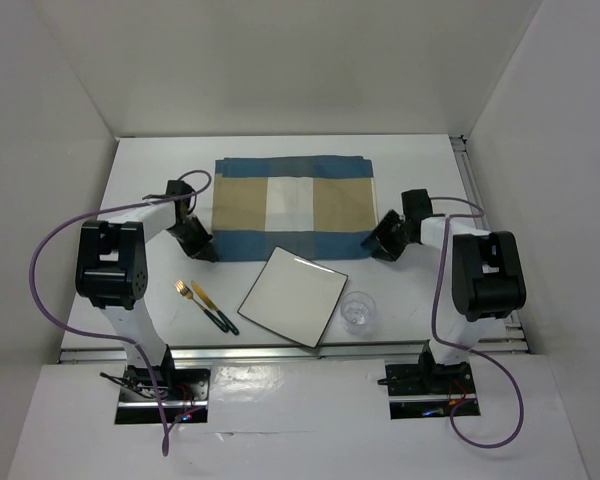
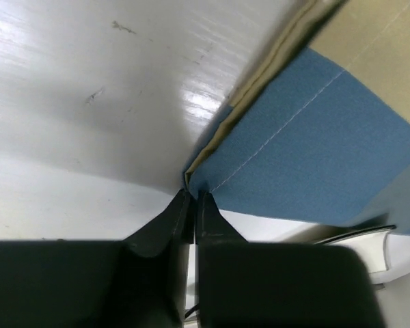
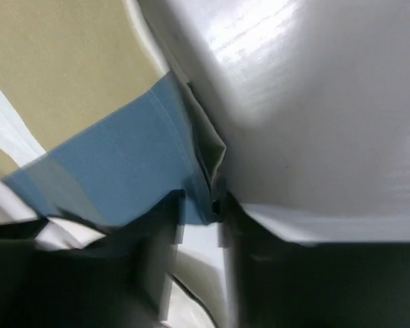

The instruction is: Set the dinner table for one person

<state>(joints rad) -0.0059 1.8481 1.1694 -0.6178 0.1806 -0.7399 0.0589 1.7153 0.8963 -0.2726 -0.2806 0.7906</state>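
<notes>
The dinner table (image 1: pixel 150 180) carries a blue-and-tan striped placemat (image 1: pixel 295 205) at its middle back. My left gripper (image 1: pixel 202 246) is at the mat's near left corner. In the left wrist view the gripper (image 2: pixel 193 196) is shut, pinching that corner of the placemat (image 2: pixel 314 137) at its tips. My right gripper (image 1: pixel 376 243) is at the near right corner. In the right wrist view its jaws (image 3: pixel 201 201) stand apart, with the folded corner of the placemat (image 3: pixel 116 164) between them, close to the right finger; this view is blurred.
A square white plate with a dark rim (image 1: pixel 293 296) lies in front of the mat, its edge overlapping it. A clear glass (image 1: pixel 358 312) stands to its right. A fork (image 1: pixel 185 290) and a knife (image 1: pixel 215 310) lie to its left. White walls enclose the table.
</notes>
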